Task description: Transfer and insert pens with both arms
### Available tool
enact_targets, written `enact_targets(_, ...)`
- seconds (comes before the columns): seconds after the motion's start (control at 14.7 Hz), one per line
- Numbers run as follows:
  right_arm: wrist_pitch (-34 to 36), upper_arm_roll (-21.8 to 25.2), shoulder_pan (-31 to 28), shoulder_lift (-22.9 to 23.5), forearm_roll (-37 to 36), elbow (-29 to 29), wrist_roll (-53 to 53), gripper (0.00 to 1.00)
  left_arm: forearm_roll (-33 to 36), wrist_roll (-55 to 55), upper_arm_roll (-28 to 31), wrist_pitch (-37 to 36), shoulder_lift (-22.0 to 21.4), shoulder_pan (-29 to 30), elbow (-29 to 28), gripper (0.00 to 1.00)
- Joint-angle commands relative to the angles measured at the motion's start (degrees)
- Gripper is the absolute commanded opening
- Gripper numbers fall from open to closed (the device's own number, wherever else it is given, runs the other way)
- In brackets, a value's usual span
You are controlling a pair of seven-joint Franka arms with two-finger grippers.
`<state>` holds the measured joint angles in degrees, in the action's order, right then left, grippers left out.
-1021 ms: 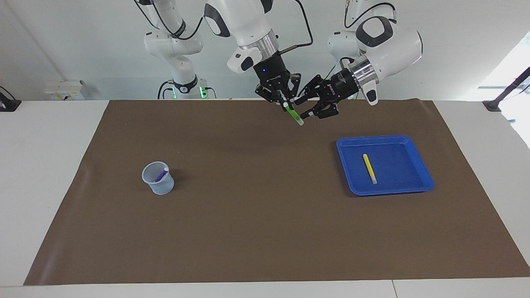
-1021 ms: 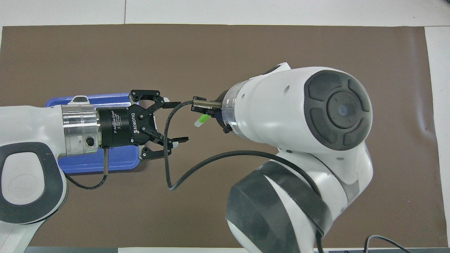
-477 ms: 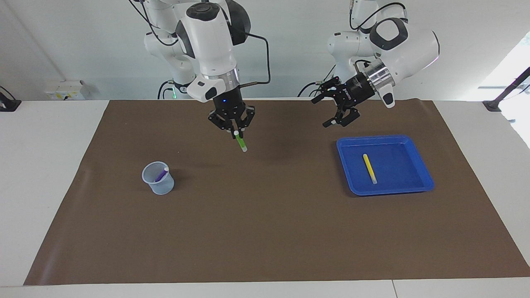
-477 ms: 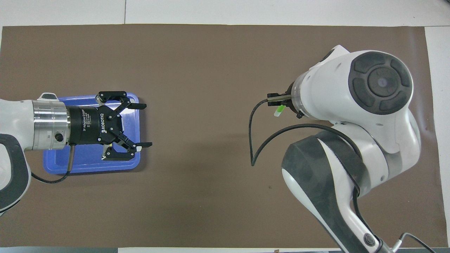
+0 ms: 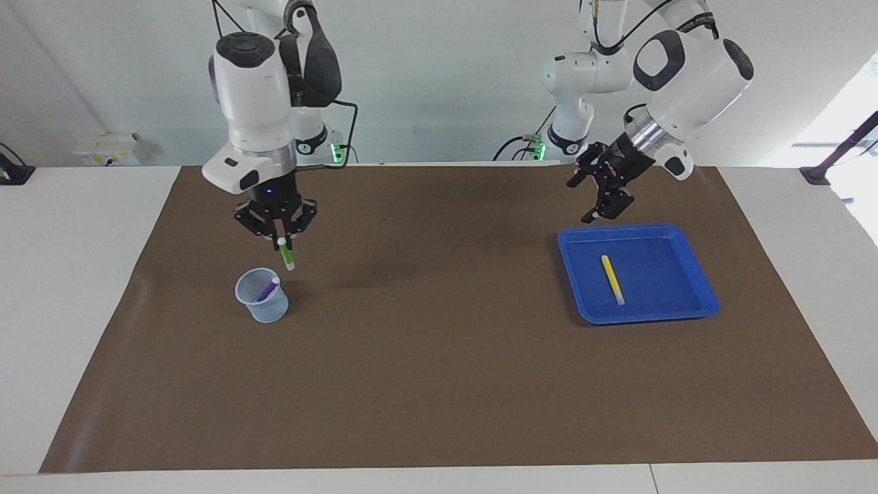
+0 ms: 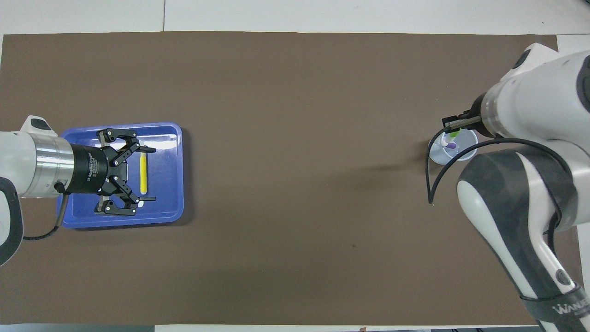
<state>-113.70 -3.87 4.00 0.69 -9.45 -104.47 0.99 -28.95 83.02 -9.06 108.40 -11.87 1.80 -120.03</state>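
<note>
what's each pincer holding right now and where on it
The right pincer grips the green pen by its upper end, hanging over the cup. The left pincer, open over the blue tray, holds nothing.

text: "wande…" in white, cut off at the frame edge | on: dark band of right arm (image 6: 560,306), overhead view | left gripper (image 6: 148,174) body: small white print, too small to read | facing view: none readable

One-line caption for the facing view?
Right gripper holds green pen above cup; open left gripper hangs over blue tray.
</note>
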Motion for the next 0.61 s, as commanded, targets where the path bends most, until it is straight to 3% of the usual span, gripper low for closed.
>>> enact_targets(0.0,-4.50,3.25,-0.22,-2.44,-0.74,-5.38,5.85,0.00,1.35,-13.02,0.10,-4.17,-0.87,5.22,0.06,1.00)
enact_targets(0.2,-15.03,6.42,-0.13,-4.64,-0.13,-13.81,8.67,0.00,1.70,-25.75,0.18,-3.20,-0.34,9.09,-0.82,1.00)
enact_targets(0.41,-17.26,6.77,-0.22,-4.12,0.31,-15.59,8.07,0.00,6.25,-41.22,0.18,-1.80,1.84,11.56,-1.00,1.00)
enact_targets(0.54,-19.10,6.77,-0.13,-3.86,4.51,-16.99,8.07,0.00,10.82,-50.02,0.10,0.39,4.65,10.95,-1.00,1.00)
